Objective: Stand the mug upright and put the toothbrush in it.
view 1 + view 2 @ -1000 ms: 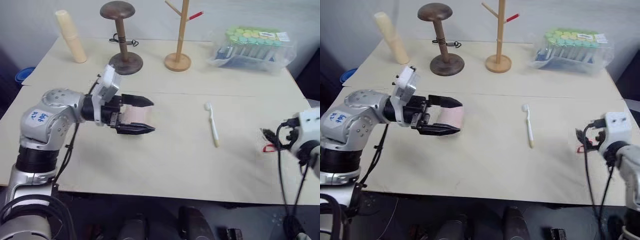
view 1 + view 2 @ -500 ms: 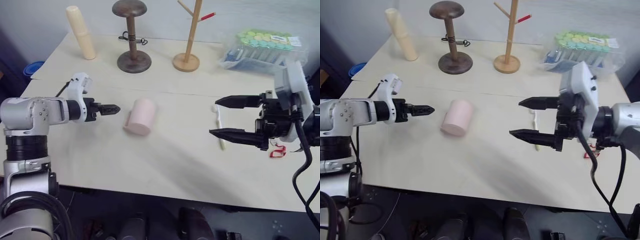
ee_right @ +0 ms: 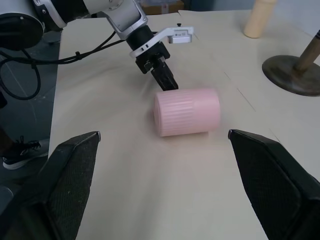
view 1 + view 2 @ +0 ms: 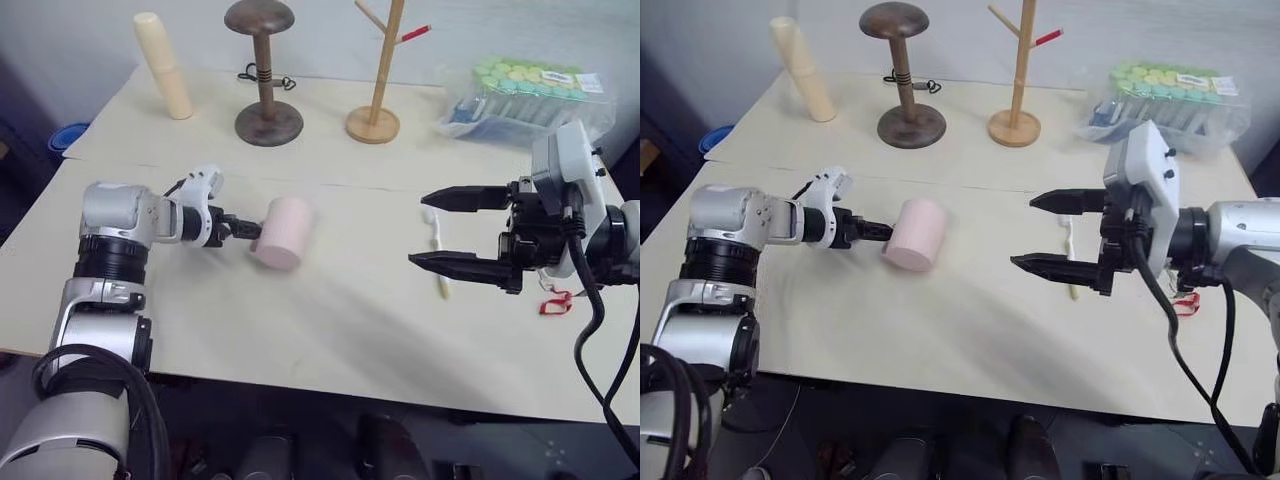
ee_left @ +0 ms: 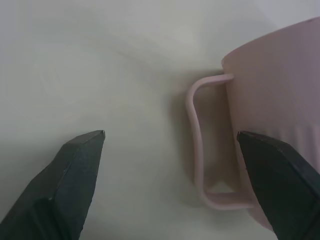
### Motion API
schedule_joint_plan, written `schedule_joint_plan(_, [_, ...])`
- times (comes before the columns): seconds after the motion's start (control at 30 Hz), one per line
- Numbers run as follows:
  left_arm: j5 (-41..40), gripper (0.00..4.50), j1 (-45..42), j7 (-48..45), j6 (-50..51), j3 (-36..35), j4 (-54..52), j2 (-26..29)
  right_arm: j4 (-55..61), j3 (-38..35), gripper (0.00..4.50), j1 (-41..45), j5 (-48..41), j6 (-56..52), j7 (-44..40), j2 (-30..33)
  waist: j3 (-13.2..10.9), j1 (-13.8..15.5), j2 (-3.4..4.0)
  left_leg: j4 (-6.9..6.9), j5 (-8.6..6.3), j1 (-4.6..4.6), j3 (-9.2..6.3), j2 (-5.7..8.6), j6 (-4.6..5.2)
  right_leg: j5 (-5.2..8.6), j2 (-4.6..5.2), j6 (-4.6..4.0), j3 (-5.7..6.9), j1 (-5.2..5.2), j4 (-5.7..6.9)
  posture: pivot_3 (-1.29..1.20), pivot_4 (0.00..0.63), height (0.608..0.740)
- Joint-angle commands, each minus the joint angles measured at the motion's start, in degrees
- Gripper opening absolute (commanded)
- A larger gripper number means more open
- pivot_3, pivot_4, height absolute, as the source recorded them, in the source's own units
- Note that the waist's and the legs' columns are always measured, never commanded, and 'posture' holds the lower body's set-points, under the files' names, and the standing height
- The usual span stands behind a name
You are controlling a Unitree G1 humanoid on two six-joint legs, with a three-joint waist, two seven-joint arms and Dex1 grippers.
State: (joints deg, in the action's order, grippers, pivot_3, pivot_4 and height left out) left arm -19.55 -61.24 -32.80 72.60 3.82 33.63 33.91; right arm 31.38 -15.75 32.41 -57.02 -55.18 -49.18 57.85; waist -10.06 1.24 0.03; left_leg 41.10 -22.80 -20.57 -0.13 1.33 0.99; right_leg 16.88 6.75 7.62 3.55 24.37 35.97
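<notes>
The pale pink mug (image 4: 283,231) lies on its side on the table, left of centre. My left gripper (image 4: 246,229) is at its left side, open. In the left wrist view its fingers (image 5: 75,170) stand wide apart, with the mug's thin handle (image 5: 196,150) between them and one finger in front of the mug body. The white toothbrush (image 4: 438,262) lies flat to the right. My right gripper (image 4: 420,228) hovers open above it, pointing left toward the mug (image 3: 187,111), with nothing between its fingers.
At the back of the table stand a cream cylinder (image 4: 163,65), a dark wooden stand (image 4: 265,75), a wooden peg tree (image 4: 377,75) and a clear box of tubes (image 4: 525,95). A red loop (image 4: 553,301) lies by the right arm.
The left gripper drew back left from above the mug and rolled, then came back to the mug's handle side. The right gripper swung in from the right edge to above the toothbrush.
</notes>
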Motion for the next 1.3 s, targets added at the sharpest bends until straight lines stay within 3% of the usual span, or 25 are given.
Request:
schedule_joint_plan(0.03, [-0.1, 3.34, -1.7, -2.4, 0.5, 0.6, 5.0, -3.5, 1.2, -2.0, 4.30, -0.1, -1.3, 0.8, 0.8, 0.4, 0.0, 0.3, 0.00, 0.02, 0.00, 0.00, -0.02, 0.00, 0.00, 0.00, 0.00, 0.00, 0.01, -0.01, 0.00, 0.00, 0.150, 0.740])
schedule_joint_plan(0.4, [1.6, 0.02, -3.8, -3.2, 0.8, -1.2, 9.0, -5.1, 2.5, -3.4, 4.30, -4.9, 0.3, 1.9, 0.6, 2.8, 0.0, 0.0, -0.02, -0.01, -0.01, -0.02, -0.13, 0.05, 0.02, -0.02, 0.03, 0.04, 0.11, -0.06, -0.02, 0.00, 0.150, 0.740])
schedule_joint_plan(0.6, [1.7, 0.02, -2.6, -2.1, 1.8, -2.8, 6.5, -5.1, 1.7, -3.7, 4.30, -5.7, 0.8, 1.9, 1.3, 3.4, 0.0, 0.0, -0.02, -0.01, -0.01, -0.02, -0.12, 0.02, 0.02, -0.02, 0.03, 0.04, 0.11, -0.06, -0.03, 0.00, 0.150, 0.740])
schedule_joint_plan(0.8, [1.4, 0.00, 3.5, 4.3, -13.2, -9.5, -9.3, -9.5, 0.2, -5.2, 4.40, -6.7, 1.2, 1.0, 3.6, 4.1, 0.0, 0.2, -0.05, 0.00, -0.01, -0.06, -0.14, -0.13, 0.02, -0.02, 0.09, 0.04, 0.11, -0.03, -0.05, 0.00, 0.150, 0.740])
schedule_joint_plan(0.97, [5.1, 0.00, 11.9, 6.8, -35.7, -7.3, -24.5, -14.2, 0.9, -6.1, 4.40, -8.1, 1.3, 0.6, 4.9, 4.0, 0.0, 0.2, -0.07, 0.13, -0.01, -0.45, -0.29, -0.11, 0.02, -0.05, 0.26, 0.09, 0.26, 0.23, -0.06, 0.00, 0.150, 0.740])
schedule_joint_plan(1.07, [8.3, 0.00, 18.5, 8.2, -50.3, -5.0, -28.4, -18.0, 1.1, -7.0, 4.40, -8.8, 0.7, 0.2, 6.5, 3.5, 0.0, 0.2, -0.05, 0.09, -0.01, -0.44, -0.31, -0.02, 0.02, -0.05, 0.39, 0.09, 0.39, 0.21, -0.07, 0.00, 0.150, 0.740])
schedule_joint_plan(1.3, [21.4, 0.00, 24.9, 17.9, -80.5, 0.6, -13.8, -21.9, 0.8, -8.5, 4.40, -9.4, -0.7, -0.4, 9.3, 2.9, 0.0, 0.3, -0.06, 0.21, 0.04, -0.48, -0.24, 0.27, 0.11, -0.08, 0.47, 0.15, 0.64, 0.17, -0.07, 0.00, 0.150, 0.740])
